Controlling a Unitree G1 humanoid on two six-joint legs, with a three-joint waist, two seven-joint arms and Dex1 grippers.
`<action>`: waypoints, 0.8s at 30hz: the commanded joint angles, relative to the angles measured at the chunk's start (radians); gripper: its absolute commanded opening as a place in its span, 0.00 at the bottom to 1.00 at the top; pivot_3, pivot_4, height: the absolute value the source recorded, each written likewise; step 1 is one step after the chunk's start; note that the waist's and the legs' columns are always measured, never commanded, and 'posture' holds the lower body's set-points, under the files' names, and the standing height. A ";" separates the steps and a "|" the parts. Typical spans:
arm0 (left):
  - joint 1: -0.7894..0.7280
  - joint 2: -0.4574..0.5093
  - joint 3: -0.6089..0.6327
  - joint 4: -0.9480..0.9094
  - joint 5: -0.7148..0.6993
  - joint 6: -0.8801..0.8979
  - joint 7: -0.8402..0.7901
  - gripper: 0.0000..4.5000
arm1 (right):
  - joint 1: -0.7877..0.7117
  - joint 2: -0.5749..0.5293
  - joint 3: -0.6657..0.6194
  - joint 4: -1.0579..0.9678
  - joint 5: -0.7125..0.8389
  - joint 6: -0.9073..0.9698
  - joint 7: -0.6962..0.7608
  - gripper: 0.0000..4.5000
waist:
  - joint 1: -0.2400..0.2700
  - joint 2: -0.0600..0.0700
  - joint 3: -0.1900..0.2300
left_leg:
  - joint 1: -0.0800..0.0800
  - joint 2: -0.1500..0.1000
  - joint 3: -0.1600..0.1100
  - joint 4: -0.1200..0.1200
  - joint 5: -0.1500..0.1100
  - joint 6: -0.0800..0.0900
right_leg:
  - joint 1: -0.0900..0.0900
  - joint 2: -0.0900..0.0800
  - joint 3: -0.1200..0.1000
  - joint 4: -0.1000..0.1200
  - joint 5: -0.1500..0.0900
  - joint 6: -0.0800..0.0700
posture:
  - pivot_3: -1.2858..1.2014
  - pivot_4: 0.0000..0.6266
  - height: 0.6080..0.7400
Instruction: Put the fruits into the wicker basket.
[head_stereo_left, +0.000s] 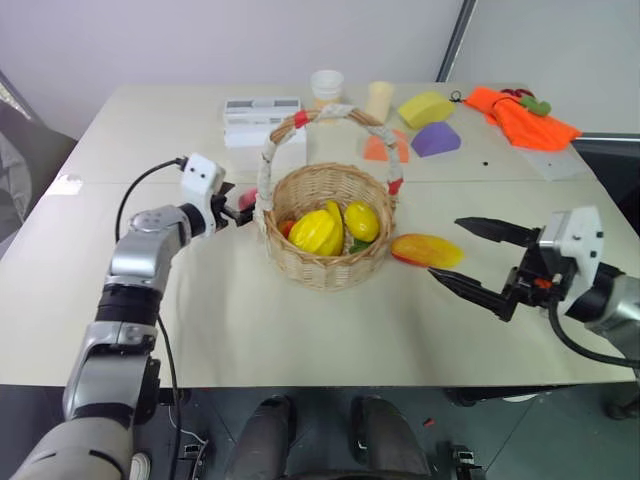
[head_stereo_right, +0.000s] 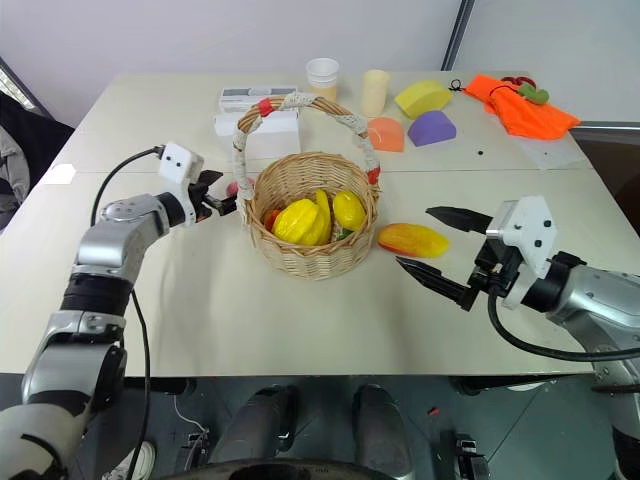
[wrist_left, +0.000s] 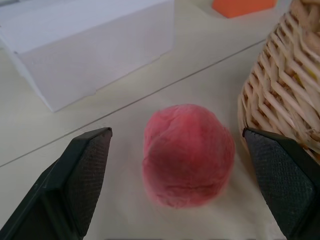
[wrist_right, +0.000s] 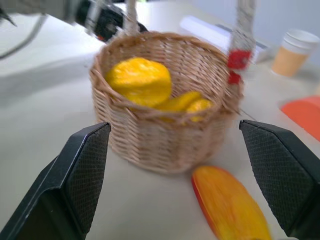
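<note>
The wicker basket (head_stereo_left: 325, 268) stands mid-table with a ribbed yellow fruit (head_stereo_left: 316, 231) and a lemon-like one (head_stereo_left: 361, 221) inside. Just left of it on the table lies a pink-peach fruit (wrist_left: 187, 155). My left gripper (head_stereo_left: 232, 205) is open, with one finger on either side of the peach and neither touching it. An orange-yellow mango (head_stereo_left: 427, 249) lies on the table to the right of the basket. At the mango's right end, well above the table, my right gripper (head_stereo_left: 444, 247) hovers open with nothing held. It faces the basket (wrist_right: 165, 135).
A white box (head_stereo_left: 262, 118) sits behind the basket. At the back are two cups (head_stereo_left: 327, 85), a yellow block (head_stereo_left: 425, 108), a purple block (head_stereo_left: 436, 139) and an orange block (head_stereo_left: 377, 148). An orange cloth (head_stereo_left: 520, 117) lies at the far right.
</note>
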 joint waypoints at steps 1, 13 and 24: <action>-0.054 -0.006 -0.011 0.065 0.048 -0.039 0.010 1.00 | -0.007 0.005 0.002 -0.043 0.023 -0.001 -0.014 0.96 | 0.000 0.000 0.000 | 0.000 0.000 0.000 0.000 0.000 0.000 | 0.000 0.000 0.000 0.000 0.000 0.000 | 0.52 0.24 1.00; -0.074 -0.030 0.013 0.148 0.073 -0.050 0.017 0.45 | -0.039 0.021 0.022 -0.060 0.040 -0.018 -0.034 1.00 | -0.002 0.000 0.000 | 0.000 0.000 0.000 0.001 0.000 0.000 | 0.000 -0.001 0.000 0.000 0.001 0.001 | 0.52 0.24 1.00; 0.271 0.155 0.350 -0.292 -0.217 0.039 -0.104 0.45 | -0.072 0.016 0.019 -0.047 0.042 -0.027 -0.036 1.00 | -0.032 -0.001 0.000 | 0.000 0.002 0.000 -0.001 0.000 0.000 | -0.005 0.000 0.004 0.004 0.001 0.002 | 0.52 0.24 1.00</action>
